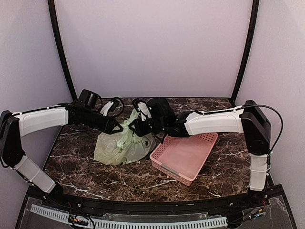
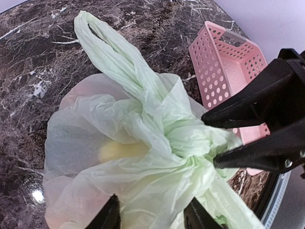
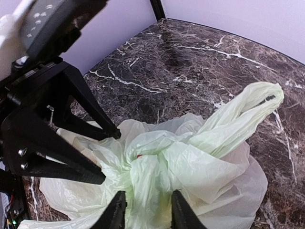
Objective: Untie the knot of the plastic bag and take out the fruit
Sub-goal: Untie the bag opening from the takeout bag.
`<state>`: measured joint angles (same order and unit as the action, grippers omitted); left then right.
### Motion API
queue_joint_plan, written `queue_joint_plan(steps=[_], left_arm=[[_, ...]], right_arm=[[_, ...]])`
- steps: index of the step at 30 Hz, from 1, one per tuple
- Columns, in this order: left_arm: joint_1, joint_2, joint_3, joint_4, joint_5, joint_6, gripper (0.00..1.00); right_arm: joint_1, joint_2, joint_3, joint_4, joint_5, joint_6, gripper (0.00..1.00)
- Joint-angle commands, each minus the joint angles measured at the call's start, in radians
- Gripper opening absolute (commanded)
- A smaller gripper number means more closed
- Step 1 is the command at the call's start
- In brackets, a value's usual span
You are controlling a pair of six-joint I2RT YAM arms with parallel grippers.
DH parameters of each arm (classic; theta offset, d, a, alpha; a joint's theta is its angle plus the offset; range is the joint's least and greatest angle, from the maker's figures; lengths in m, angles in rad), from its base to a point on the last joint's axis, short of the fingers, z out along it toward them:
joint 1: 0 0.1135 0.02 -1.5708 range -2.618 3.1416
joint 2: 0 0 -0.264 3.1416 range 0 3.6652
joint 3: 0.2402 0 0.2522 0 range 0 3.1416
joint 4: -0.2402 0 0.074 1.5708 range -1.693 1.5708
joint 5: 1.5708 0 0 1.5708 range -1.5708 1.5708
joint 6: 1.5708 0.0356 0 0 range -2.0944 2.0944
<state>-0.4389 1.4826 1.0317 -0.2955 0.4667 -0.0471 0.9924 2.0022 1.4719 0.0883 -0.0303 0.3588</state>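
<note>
Plastic bag (image 1: 116, 145), mid-table, looks thin and slippery, with fruit (image 2: 116, 150) loose inside. Pinch the knot (image 2: 190, 143), its 1 o'clock, by the twisted ends. Left gripper (image 2: 153, 213) from 9 and right gripper (image 3: 146, 207) from 3 straddle it; both are still closing, not yet clenched.

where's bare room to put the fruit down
Bare marble along the near edge of the table, in front of the plastic bag and pink basket, and behind them by the back wall. The basket looks empty. Crowded at the knot, where left gripper and right gripper meet.

Both arms (image 1: 43, 119) (image 1: 214, 121) stretched inward, jaws facing
</note>
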Motion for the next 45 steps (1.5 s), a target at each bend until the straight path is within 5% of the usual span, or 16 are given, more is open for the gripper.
queue_joint_plan(steps=[1, 8, 24, 37, 39, 42, 45], left_arm=[[0.0, -0.001, 0.026, -0.037, -0.001, 0.006, 0.34], [0.0, -0.007, 0.028, -0.039, -0.007, 0.003, 0.02], [0.024, -0.06, 0.007, -0.035, -0.06, -0.014, 0.01], [0.049, -0.138, -0.036, -0.147, -0.238, 0.013, 0.01], [0.05, -0.163, -0.048, -0.154, -0.234, 0.007, 0.02], [0.049, -0.201, -0.038, -0.144, -0.187, -0.005, 0.26], [0.05, -0.222, 0.003, -0.137, -0.126, -0.017, 0.47]], right_arm=[[-0.008, 0.02, 0.035, -0.005, 0.001, -0.01, 0.21], [-0.008, 0.011, 0.022, 0.002, 0.015, -0.01, 0.0], [-0.025, -0.066, -0.059, 0.011, 0.162, 0.046, 0.0], [-0.047, -0.099, -0.137, 0.031, 0.116, 0.093, 0.0], [-0.046, -0.108, -0.154, 0.057, 0.088, 0.085, 0.0], [-0.046, -0.123, -0.171, 0.1, 0.037, 0.069, 0.0], [-0.046, -0.142, -0.183, 0.128, -0.017, 0.056, 0.21]])
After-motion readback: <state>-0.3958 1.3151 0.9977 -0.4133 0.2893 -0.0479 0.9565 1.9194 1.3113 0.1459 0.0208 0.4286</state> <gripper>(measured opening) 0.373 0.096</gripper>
